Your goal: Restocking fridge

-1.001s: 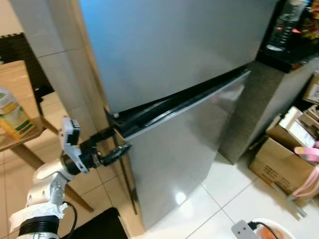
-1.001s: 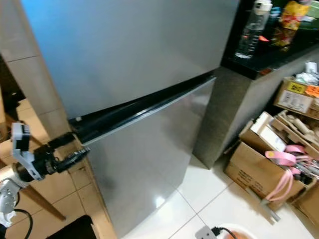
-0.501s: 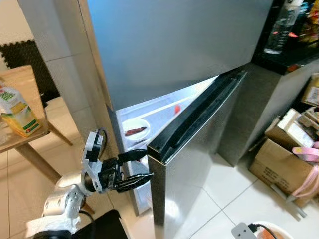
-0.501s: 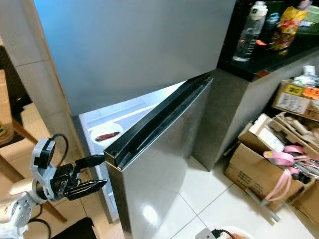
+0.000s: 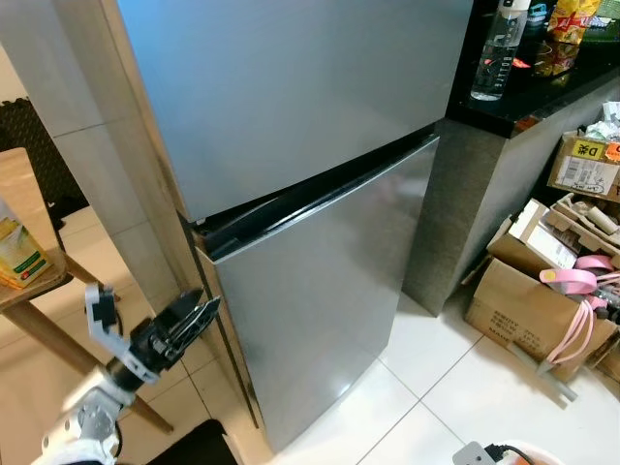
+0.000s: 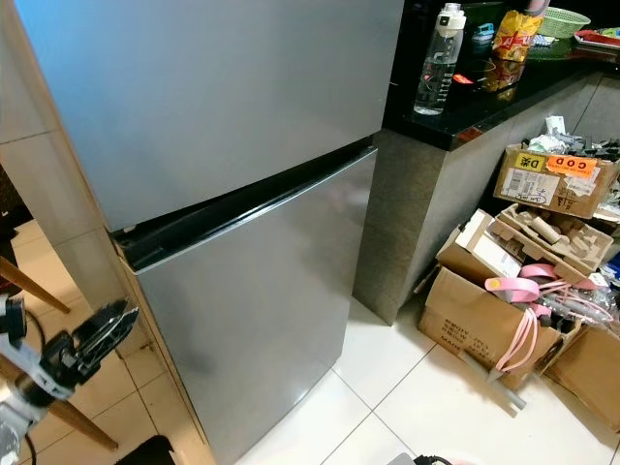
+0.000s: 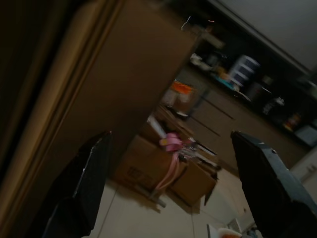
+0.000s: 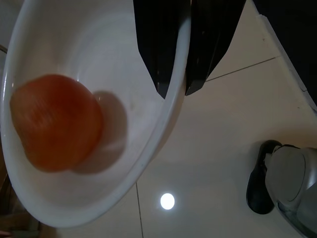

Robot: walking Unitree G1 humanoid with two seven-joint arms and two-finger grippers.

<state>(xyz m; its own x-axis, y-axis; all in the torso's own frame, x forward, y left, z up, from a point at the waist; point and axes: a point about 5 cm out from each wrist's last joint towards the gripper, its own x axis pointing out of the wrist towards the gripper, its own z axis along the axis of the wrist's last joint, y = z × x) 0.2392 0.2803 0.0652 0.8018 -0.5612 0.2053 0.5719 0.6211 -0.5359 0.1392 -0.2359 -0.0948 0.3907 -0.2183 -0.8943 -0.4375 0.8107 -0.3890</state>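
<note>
Nearest, the right gripper [image 8: 173, 91] pinches one white bowl [image 8: 59, 198] by its rim, one orange fruit [image 8: 55, 121] inside (a tilt could roll it out). Left, the left gripper [image 5: 189, 320] is spread wide, empty. Beyond stands one fridge [image 5: 320, 281], the upper door shut, the lower slightly ajar.

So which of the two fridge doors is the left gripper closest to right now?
The lower door. The left gripper hovers beside its left edge, below the dark seam; the upper door sits well above it.
</note>
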